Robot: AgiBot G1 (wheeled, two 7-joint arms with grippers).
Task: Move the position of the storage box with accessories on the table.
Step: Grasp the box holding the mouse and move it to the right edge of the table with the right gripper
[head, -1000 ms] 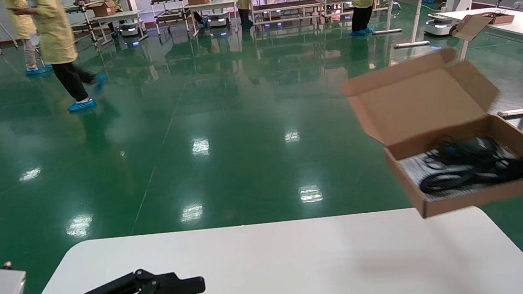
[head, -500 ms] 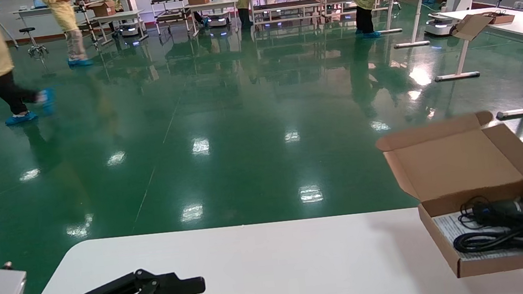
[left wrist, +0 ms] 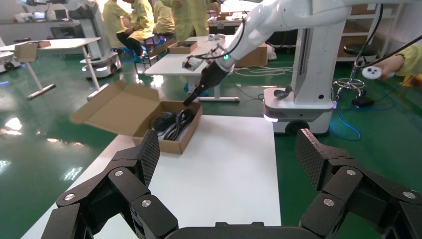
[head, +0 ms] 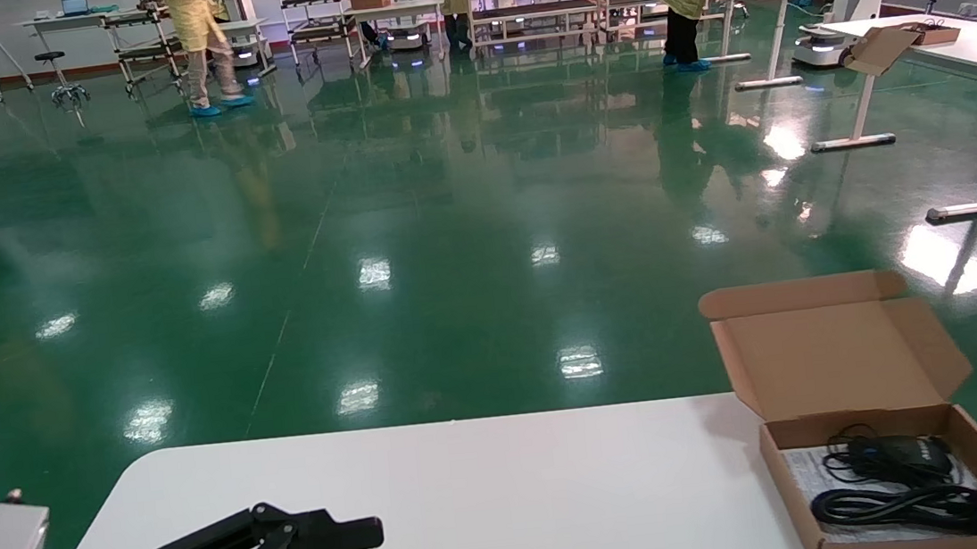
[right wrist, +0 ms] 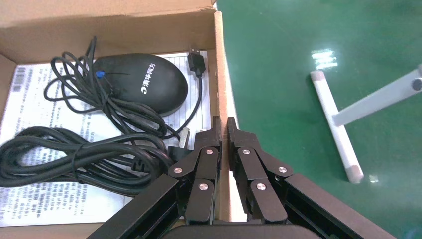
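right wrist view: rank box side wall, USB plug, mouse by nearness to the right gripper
From the right gripper:
1. Storage box side wall, clamped between the fingers, so touching.
2. USB plug, inside the box, lying along that wall ahead of the fingertips.
3. Mouse, further inside the box on the paper sheet, past the plug.

Small shallow brown cardboard storage box: plain kraft brown inside and out, no print on open flap. Black computer mouse: glossy black, white logo lettering, blue scroll wheel. Coiled black cable: solid black; plug tip silver. White printed paper sheet: white, dense grey-black text lines. Large white smooth-topped table: plain white. Right gripper: matte black, silver rivets. Left gripper: black, fine cross-hatched pads. Floor: glossy green, white light reflections.
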